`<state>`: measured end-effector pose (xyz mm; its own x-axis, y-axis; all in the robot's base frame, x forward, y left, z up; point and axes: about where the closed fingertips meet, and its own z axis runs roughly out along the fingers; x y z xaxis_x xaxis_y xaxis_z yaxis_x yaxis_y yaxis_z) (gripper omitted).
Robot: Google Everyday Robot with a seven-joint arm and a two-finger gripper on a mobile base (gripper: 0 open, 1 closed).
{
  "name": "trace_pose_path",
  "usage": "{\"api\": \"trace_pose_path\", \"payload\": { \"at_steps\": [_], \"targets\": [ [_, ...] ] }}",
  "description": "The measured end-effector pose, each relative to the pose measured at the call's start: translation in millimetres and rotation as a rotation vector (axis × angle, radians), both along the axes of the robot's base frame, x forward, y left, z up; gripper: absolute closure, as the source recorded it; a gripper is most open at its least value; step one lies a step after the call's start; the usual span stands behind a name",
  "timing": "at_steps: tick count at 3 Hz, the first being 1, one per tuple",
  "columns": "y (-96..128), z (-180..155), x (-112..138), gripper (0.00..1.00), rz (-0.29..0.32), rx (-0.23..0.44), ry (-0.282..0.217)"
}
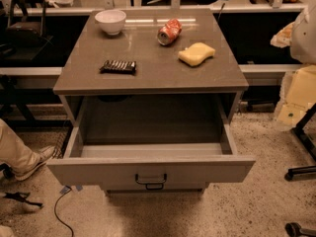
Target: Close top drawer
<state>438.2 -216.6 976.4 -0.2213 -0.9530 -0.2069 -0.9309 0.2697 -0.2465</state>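
The top drawer (150, 169) of a grey cabinet is pulled far out toward the camera. Its flat wide front faces me, with a small dark loop handle (150, 180) at its middle. The deep grey box body (148, 127) is open and looks empty. The lower drawers are hidden under the pulled-out front. My open right gripper is partly in view. The pale bulky shape (305, 31) at the right edge is that gripper.
On the cabinet top (148, 80) sit a white bowl (110, 20), a red can on its side (169, 31), a yellow sponge (196, 53) and a dark snack bar (118, 66). A person's leg and shoe (27, 157) and a floor cable are at left, a chair base (302, 171) at right.
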Motion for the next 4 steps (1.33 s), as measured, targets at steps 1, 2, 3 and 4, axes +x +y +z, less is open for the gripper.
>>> {"api": "trace_pose_path", "payload": {
  "at_steps": [1,2,3,4],
  "targets": [
    [0.0,-0.1,0.0,0.0,0.0,0.0,0.0],
    [6.5,-26.1,-1.5,0.0,-0.032,0.046,0.063],
    [22.7,-70.0,-6.9,0.0,-0.084,0.114,0.164],
    [36.0,-123.0,-18.9,0.0,-0.155,0.145,0.293]
  ]
}}
